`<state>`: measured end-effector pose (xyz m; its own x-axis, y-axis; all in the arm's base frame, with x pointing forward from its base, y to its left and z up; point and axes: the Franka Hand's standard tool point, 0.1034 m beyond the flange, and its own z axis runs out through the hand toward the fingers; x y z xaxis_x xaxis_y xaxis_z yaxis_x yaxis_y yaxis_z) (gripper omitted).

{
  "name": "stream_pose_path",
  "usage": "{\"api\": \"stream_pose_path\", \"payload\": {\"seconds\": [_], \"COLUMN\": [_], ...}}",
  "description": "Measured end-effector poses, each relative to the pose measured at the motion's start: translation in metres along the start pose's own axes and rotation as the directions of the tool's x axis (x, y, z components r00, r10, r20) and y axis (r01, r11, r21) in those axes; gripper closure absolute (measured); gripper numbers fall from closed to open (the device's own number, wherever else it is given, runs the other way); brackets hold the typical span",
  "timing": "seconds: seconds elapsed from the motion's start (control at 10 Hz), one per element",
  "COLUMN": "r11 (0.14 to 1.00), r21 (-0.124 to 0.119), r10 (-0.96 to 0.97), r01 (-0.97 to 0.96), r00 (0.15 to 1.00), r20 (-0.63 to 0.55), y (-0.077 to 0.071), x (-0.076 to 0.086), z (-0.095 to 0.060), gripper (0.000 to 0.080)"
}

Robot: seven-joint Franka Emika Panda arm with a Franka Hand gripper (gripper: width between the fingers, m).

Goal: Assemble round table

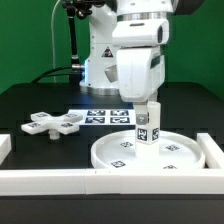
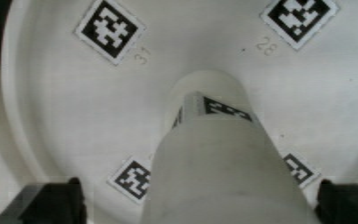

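The large rimmed round disc (image 1: 180, 155) lies flat on the table at the exterior view's right. The short cylinder leg (image 1: 146, 127) stands upright near the disc's middle, its tags facing out. My gripper (image 1: 147, 105) hangs around the leg's upper part, open. In the wrist view the leg (image 2: 211, 150) rises between my two dark fingertips (image 2: 51, 203), with a gap showing on each side. My gripper (image 2: 197, 205) grips nothing. Around the leg the disc (image 2: 194, 40) shows its tags. The cross-shaped base (image 1: 55, 124) lies loose on the black table at the exterior view's left.
White border rails run along the front (image 1: 60, 180) and the exterior view's right (image 1: 213, 150), close round the disc. The marker board (image 1: 103, 116) lies flat behind the disc, between it and the arm's base (image 1: 100, 60).
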<state>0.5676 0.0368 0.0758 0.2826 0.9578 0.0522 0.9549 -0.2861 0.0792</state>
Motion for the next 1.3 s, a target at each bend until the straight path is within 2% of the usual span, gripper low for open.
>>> {"api": "stream_pose_path", "payload": {"seconds": [0.3,0.5,0.8,0.9,1.0,1.3], "r11": [0.976,0.927,0.921,0.921,0.921,0.938], "r21": [-0.009,-0.005,0.000,0.020,0.031,0.031], "r10": [-0.216,-0.374,-0.390,-0.389,-0.390,-0.346], "r01": [0.216,0.375,0.391,0.389,0.388,0.345], "r00": [0.976,0.926,0.919,0.919,0.919,0.936], "r20": [0.041,0.058,0.061,0.062,0.062,0.063], "y": [0.003,0.005,0.006,0.001,-0.001,-0.002], "x": [0.009,0.005,0.000,-0.003,-0.003,-0.004], "z": [0.000,0.000,0.000,0.002,0.003,0.004], "gripper": [0.0150,0.0150,0.0162,0.0340,0.0383,0.0383]}}
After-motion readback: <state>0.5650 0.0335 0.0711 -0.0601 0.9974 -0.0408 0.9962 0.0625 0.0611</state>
